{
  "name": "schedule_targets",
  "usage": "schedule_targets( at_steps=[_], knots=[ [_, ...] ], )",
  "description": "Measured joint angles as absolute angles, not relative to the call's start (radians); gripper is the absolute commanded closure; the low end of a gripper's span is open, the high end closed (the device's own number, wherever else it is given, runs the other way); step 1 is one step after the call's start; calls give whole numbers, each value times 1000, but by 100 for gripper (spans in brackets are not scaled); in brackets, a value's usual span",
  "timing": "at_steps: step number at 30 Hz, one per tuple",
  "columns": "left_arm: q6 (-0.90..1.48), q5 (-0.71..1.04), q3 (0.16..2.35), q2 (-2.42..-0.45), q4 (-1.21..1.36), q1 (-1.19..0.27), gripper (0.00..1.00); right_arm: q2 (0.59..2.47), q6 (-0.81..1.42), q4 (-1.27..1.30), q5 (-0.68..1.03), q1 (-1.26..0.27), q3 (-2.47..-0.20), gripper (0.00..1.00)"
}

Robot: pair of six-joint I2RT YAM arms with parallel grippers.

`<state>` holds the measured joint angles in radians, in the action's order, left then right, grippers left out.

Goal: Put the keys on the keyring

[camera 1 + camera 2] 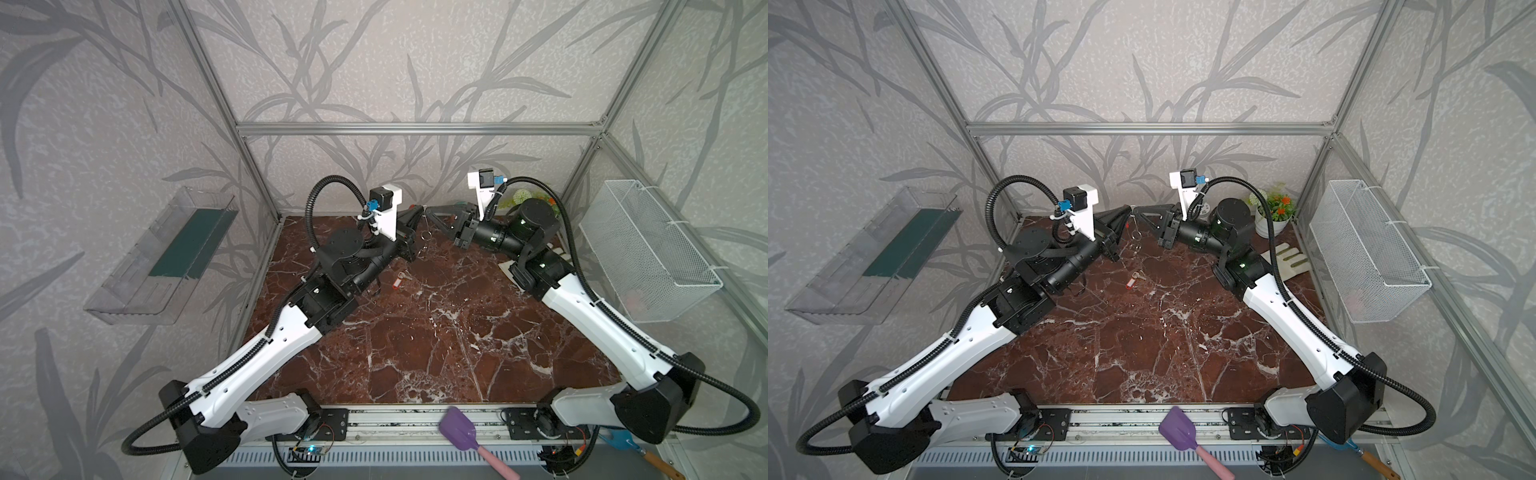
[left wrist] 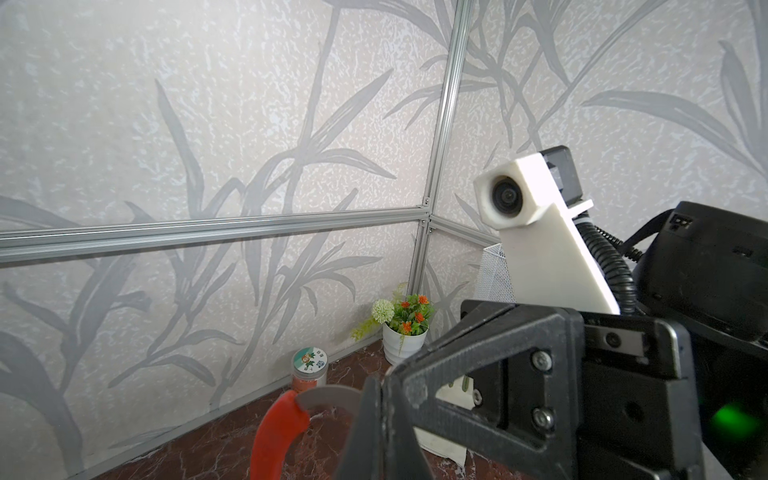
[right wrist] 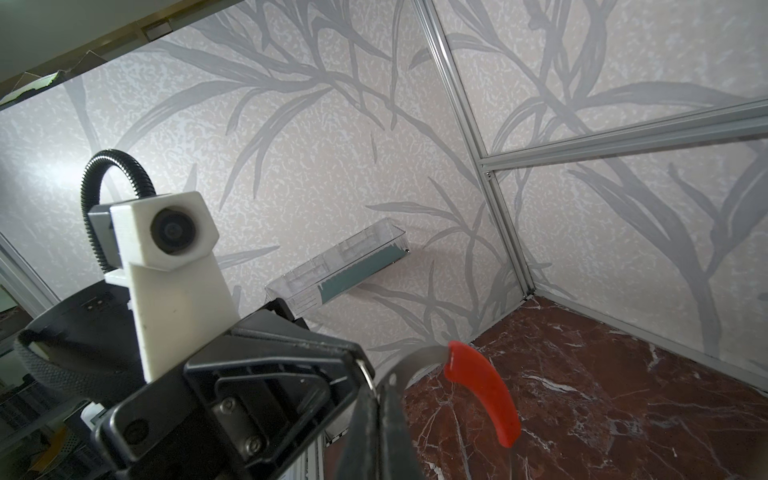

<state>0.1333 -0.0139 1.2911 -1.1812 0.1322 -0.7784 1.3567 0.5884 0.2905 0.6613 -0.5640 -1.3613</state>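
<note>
Both grippers meet tip to tip above the back middle of the marble table [image 1: 415,332]. The keyring [image 2: 328,395] is a thin grey band with a red section [image 2: 278,432]. My left gripper [image 2: 381,419] is shut on the band. My right gripper [image 3: 380,415] is shut on the same keyring [image 3: 415,357], close to its red section [image 3: 482,390]. In both top views the hoop [image 1: 424,228] hangs below the joined tips. The keys, a red-orange tag [image 1: 398,281] with a white face, lie flat on the table nearer the front, beside the left arm and untouched [image 1: 1133,280].
A flower pot [image 1: 1273,216] and a white glove [image 1: 1287,257] sit at the back right. A small jar [image 2: 309,368] stands by the back wall. A wire basket [image 1: 648,249] hangs on the right wall and a clear shelf [image 1: 166,249] on the left. A purple spatula [image 1: 461,428] lies on the front rail.
</note>
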Motion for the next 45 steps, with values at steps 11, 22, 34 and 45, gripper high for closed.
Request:
schedule_targets(
  at_steps=[11, 22, 34, 45],
  knots=[
    [196, 50, 1291, -1170, 93, -725, 65, 1349, 554, 244, 677, -548, -1361, 100],
    [309, 347, 1329, -1149, -70, -521, 66, 1348, 476, 113, 827, -434, -1375, 100],
    [334, 723, 1393, -1221, -190, -467, 69, 1406, 181, -197, 1044, -434, -1538, 100],
    [397, 869, 1401, -1280, -174, -461, 73, 1424, 124, -262, 1064, -440, -1538, 100]
  ],
)
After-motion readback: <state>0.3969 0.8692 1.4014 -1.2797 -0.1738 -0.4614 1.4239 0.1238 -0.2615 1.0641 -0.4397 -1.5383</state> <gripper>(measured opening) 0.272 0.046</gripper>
